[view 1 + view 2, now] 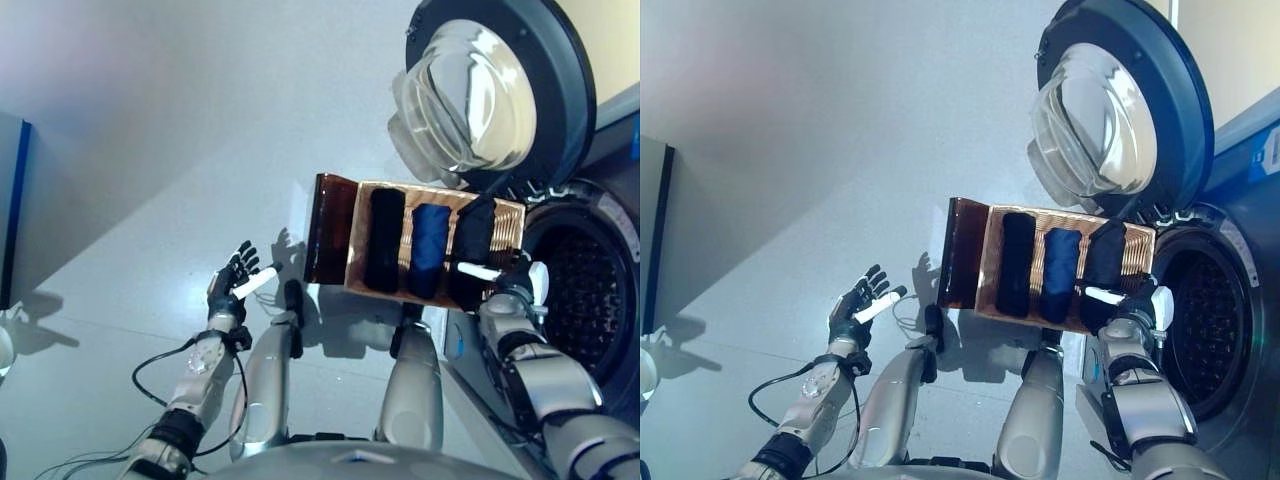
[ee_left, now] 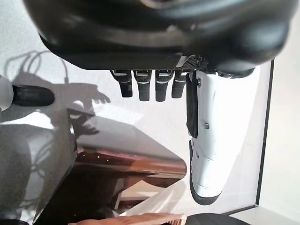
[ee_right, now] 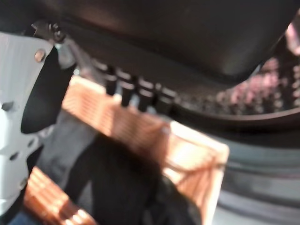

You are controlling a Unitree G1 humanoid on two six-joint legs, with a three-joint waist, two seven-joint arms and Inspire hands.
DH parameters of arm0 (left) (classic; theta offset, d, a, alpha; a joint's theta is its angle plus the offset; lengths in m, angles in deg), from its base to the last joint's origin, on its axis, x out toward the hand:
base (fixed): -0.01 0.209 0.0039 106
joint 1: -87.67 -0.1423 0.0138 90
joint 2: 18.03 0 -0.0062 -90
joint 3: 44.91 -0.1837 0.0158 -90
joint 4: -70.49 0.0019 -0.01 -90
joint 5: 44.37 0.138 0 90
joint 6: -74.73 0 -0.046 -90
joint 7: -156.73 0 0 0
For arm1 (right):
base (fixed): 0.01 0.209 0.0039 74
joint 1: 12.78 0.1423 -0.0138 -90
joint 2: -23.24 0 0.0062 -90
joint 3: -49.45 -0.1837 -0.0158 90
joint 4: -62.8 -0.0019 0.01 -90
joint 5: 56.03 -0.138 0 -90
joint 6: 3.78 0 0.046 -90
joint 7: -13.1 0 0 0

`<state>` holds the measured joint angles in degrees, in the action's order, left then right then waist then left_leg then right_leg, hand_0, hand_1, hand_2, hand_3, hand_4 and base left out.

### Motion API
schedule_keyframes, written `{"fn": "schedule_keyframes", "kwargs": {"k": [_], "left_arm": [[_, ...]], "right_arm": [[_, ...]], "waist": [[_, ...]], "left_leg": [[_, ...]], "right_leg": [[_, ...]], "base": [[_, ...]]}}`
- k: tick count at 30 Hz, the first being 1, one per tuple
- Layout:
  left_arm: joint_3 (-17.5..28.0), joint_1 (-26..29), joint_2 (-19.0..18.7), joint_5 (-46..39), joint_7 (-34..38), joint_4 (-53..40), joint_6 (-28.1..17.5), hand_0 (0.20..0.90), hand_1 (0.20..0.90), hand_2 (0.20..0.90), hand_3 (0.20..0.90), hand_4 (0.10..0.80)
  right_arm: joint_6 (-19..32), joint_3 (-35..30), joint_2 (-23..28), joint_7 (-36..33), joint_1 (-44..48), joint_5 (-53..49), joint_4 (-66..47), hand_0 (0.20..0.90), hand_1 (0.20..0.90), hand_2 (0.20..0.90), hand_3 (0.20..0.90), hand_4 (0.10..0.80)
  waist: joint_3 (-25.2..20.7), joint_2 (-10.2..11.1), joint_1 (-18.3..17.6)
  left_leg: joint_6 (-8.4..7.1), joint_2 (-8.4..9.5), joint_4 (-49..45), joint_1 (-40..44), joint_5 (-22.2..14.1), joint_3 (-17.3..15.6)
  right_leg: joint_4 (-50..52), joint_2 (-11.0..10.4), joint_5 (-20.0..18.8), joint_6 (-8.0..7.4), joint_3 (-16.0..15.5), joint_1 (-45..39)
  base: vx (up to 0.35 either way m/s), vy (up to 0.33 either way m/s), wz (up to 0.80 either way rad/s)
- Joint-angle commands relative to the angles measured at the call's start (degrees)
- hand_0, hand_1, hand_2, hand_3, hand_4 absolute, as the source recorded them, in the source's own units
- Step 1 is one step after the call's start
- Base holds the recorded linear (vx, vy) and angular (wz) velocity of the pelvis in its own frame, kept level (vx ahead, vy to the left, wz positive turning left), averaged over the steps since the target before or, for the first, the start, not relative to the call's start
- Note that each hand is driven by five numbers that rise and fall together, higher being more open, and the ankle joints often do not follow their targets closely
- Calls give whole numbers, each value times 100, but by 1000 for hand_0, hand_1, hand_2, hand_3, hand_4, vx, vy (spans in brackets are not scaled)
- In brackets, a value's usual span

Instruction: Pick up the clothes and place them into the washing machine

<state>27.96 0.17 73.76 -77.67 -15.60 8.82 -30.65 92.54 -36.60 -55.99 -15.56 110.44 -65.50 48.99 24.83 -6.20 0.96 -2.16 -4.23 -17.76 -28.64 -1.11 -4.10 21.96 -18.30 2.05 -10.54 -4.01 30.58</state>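
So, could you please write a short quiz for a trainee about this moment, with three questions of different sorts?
1. True or false: the washing machine door is closed.
2. How many rolled clothes lie in the basket?
A. one
B. three
C. five
3. Fill in: the hand near the black roll at the basket's drum-side end is the robot's ____ hand.

Key
1. False: the door stands open, and the drum shows.
2. B: the black roll, a blue roll and another black roll.
3. Right: the right hand is there, while the left hand is open over the floor.
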Motion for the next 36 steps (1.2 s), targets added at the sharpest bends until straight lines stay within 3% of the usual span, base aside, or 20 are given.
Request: {"fn": "schedule_keyframes", "kwargs": {"k": [1,17,26,36], "left_arm": [[68,-245,-222,-26,96,-601,-453,900,900,900,900,800],[-9,-492,-366,-99,-11,-883,-463,900,900,900,900,800],[-60,-539,-472,-102,-78,-966,-399,900,900,900,900,800],[-4,-567,-495,-103,-109,-939,-382,900,900,900,900,800]], "right_arm": [[234,63,214,-289,-180,26,-234,900,900,900,900,800],[86,78,159,-325,-27,119,155,900,900,900,900,800],[-253,36,264,-344,97,330,740,900,900,900,900,800],[-304,-145,368,-309,-83,284,699,900,900,900,900,800]], "waist": [[-376,109,39],[-395,83,337],[-397,16,487],[-450,-52,448]], "left_leg": [[-391,-331,-723,-37,-532,311],[-354,-177,-702,-282,-442,522],[-338,-106,-706,-434,-431,570],[-366,-110,-712,-514,-412,541]], "right_leg": [[-22,-145,-507,-47,82,-5],[-90,-267,-541,-64,-163,-103],[-36,-286,-510,-53,-177,16],[130,-296,-442,-46,-95,224]], "base": [[0,0,0],[-1,-2,9],[8,5,7],[0,0,0]]}}
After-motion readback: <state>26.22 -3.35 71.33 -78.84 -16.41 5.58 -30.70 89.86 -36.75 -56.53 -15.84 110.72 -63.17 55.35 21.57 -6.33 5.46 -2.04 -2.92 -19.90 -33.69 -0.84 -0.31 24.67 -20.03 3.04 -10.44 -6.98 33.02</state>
